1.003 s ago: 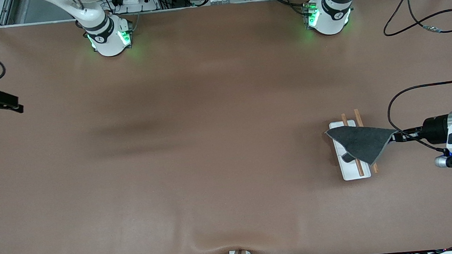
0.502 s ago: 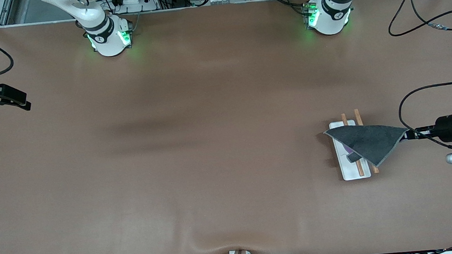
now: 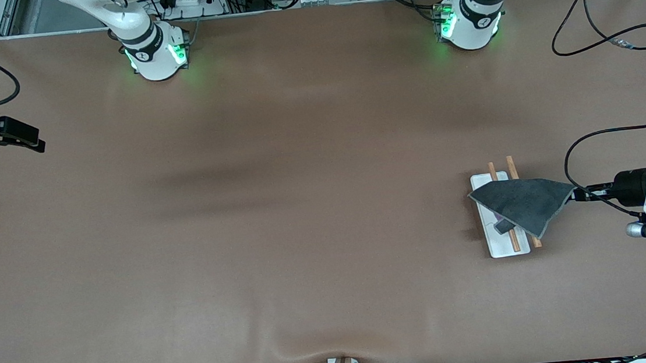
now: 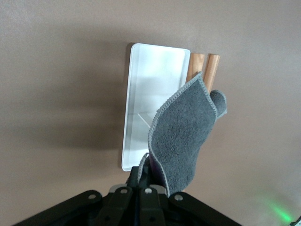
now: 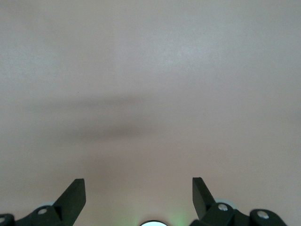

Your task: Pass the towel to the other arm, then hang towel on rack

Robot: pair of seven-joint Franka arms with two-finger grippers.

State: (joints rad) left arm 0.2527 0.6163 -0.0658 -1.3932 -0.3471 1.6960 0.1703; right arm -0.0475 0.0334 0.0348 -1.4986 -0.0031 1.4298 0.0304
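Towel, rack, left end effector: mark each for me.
towel (image 3: 521,202): front view, middle of the cloth.
rack (image 4: 150,84): left wrist view, bare white base.
left end effector (image 3: 574,195): front view, tips shut on the towel's corner.

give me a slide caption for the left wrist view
Left gripper shut on the dark grey soft towel, draped over the white-based, wooden-rod rack.

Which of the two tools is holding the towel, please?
The left tool, beside the rack, is shut on the towel; the right tool is open.

left hand (image 3: 574,194) – pinched closed | right hand (image 3: 33,139) – fingers spread, waiting
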